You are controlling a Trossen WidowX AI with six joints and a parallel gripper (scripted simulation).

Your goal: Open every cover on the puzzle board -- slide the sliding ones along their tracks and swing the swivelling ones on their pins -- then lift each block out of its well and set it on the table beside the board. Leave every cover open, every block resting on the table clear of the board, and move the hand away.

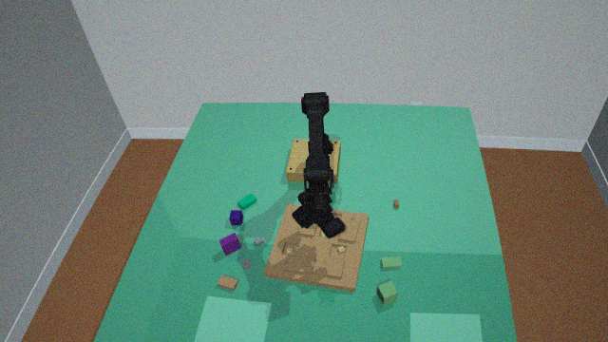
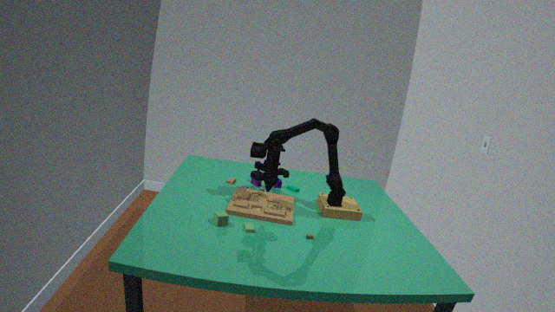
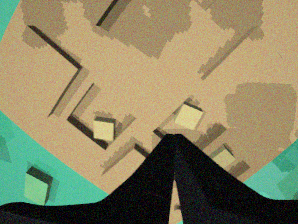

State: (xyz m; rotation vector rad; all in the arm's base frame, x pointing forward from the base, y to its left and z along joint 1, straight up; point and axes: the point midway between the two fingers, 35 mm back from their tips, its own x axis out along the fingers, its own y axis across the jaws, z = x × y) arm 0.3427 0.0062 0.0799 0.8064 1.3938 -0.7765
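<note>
Your gripper (image 3: 174,141) hangs clenched over the puzzle board (image 1: 285,268), its two black fingers pressed together into a single point with nothing between them. From the side, you see that tip (image 2: 268,189) poised just above the board's far edge, not clearly touching it. Directly beneath the wrist, the tan board fills the view, cut by dark track slots and raised covers; just ahead of the fingertips, one pale block (image 3: 189,117) sits in its well. Off to one side of the tips, a second pale block (image 3: 103,129) rests in another recess.

Beyond the board, you have blocks scattered on the green table (image 1: 418,157) all around the gripper. On one flank lie a bright green block (image 1: 247,200), a small dark purple cube (image 1: 236,217), a larger purple cube (image 1: 230,243), two tiny mauve pieces (image 1: 257,241) near the board's edge, and an orange-tan block (image 1: 228,282). On the opposite flank sit two olive-green blocks (image 1: 390,262), one lying flat and one standing taller (image 1: 387,292), with a tiny orange piece (image 1: 396,203) well apart from the rest. Behind the gripper, the arm arches back to its tan base plate (image 1: 294,159), which stands near the board but apart from it.
</note>
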